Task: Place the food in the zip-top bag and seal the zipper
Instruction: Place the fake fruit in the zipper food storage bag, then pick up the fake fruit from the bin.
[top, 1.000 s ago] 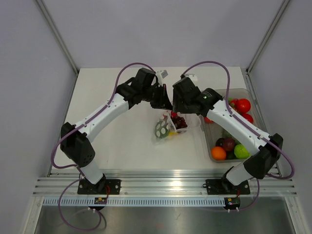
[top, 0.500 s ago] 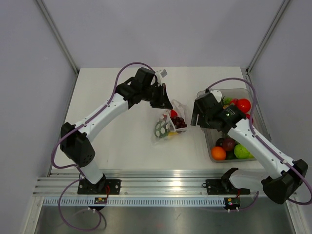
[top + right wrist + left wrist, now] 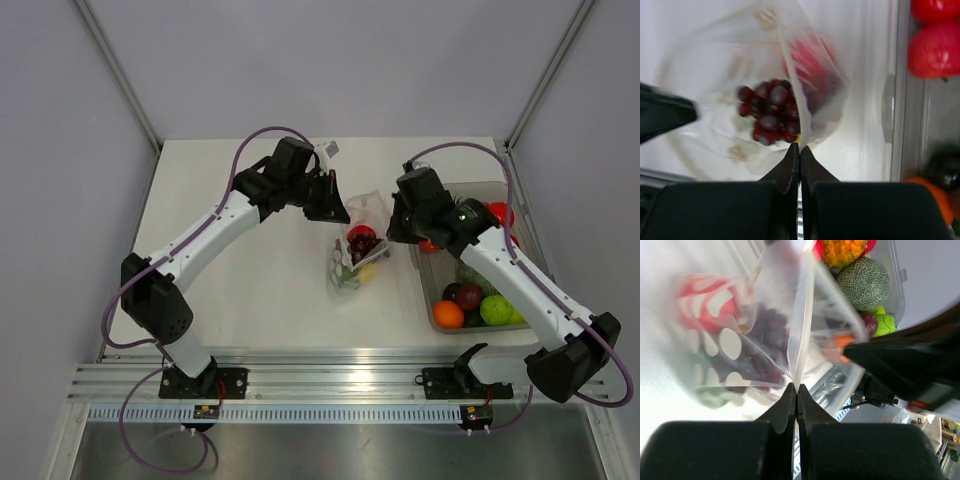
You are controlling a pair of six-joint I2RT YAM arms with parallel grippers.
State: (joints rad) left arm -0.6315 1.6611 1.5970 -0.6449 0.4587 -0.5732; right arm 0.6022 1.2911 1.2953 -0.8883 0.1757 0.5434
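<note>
While grapes (image 3: 767, 117) sit in the zip-top bag (image 3: 352, 255) mid-table, more food (image 3: 448, 314) lies in the tray (image 3: 436, 322) (right side). The left gripper (image 3: 335, 210) and right gripper (image 3: 393, 228) each pinch its mouth — zipper (image 3: 365, 208) not yet sealed.

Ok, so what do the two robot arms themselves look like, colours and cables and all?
Both match: the left arm and right arm have white tubular links joined by chunky black joints, on black bases bolted to an aluminium rail. A purple cable loops along each. The jaws are matte black, tapering to thin tips.
</note>
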